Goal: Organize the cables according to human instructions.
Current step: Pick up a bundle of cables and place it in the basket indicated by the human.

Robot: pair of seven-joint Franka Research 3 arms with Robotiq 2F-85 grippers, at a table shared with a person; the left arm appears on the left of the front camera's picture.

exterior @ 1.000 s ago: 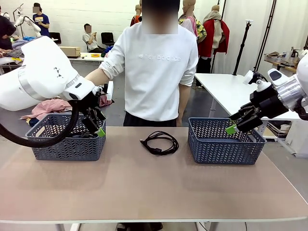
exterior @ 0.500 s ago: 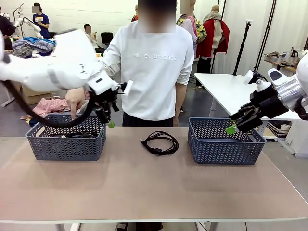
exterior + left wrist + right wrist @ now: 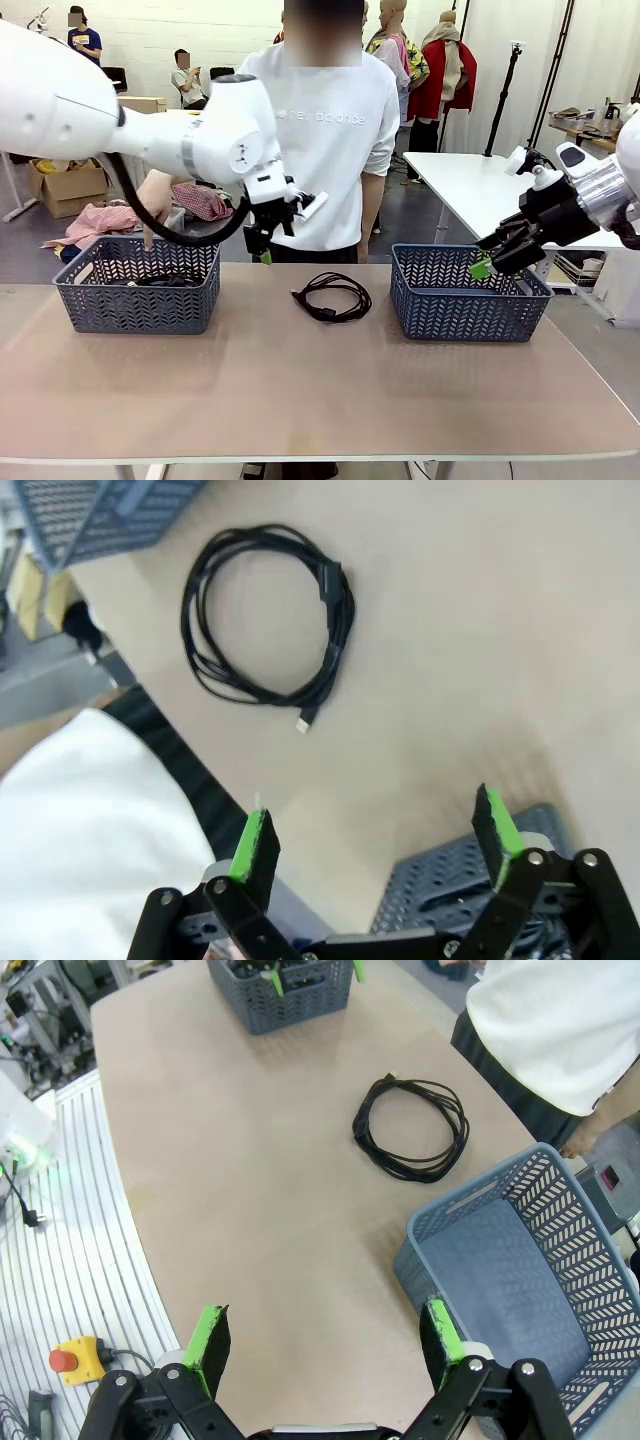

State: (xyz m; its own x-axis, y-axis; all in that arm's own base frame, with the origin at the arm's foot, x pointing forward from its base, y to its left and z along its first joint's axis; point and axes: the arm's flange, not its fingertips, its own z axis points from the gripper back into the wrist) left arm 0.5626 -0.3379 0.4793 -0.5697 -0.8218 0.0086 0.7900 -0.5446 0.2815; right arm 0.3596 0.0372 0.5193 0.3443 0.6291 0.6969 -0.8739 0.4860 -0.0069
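Note:
One coiled black cable (image 3: 333,296) lies on the table between the two baskets, nearer the far edge. More black cables (image 3: 160,281) rest inside the left grey basket (image 3: 137,300). My left gripper (image 3: 264,250) hangs open in the air just left of the loose coil, empty. In the left wrist view the coil (image 3: 265,615) lies beyond the open left gripper (image 3: 375,835). My right gripper (image 3: 490,262) is open and empty above the right grey basket (image 3: 468,300). From the right wrist view, the coil (image 3: 410,1128) sits past the open right gripper (image 3: 328,1340).
A person in a white top (image 3: 325,150) stands at the far edge, one hand (image 3: 152,200) pointing a finger down into the left basket. The right basket (image 3: 530,1260) stands near the table's right side. Bare tabletop (image 3: 300,400) stretches across the front.
My left arm has moved away from the left basket and swung right toward the loose coil, jaws still open. The person's hand has come to point into the left basket. The right arm is unmoved.

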